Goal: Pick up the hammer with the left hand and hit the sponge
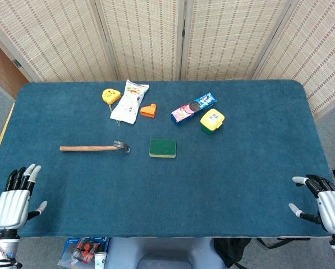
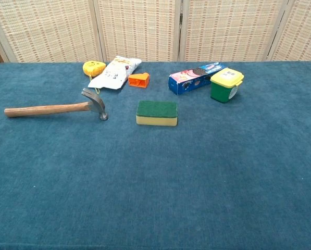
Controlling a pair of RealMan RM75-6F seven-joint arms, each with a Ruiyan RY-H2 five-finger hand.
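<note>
The hammer [image 1: 94,148] lies flat on the blue table [image 1: 240,179], left of centre, its long axis running left to right across my view. The wooden handle points toward my left side and the metal head sits at the right end, nearest the sponge [image 1: 163,148]. The sponge rests green side up just right of the head, close by but apart from it.

My left hand [image 1: 14,203] hangs at the near left edge of the table, holding nothing, fingers straight and lying close together with the thumb out to the side. My right hand [image 1: 323,204] sits at the near right edge, fingers apart and lightly curved, also holding nothing. Both are well apart from the hammer.

Only the head view shows my hands; the chest view leaves them out entirely. The chest view gives me the sponge's yellow underlayer and the curved claw on the hammer head.

Behind, in a row along the far side: a yellow tape measure [image 1: 111,96], a white packet [image 1: 130,101], a small orange piece [image 1: 149,111], a blue cookie pack [image 1: 193,108], and a green tub [image 1: 212,121] with a yellow lid.
</note>
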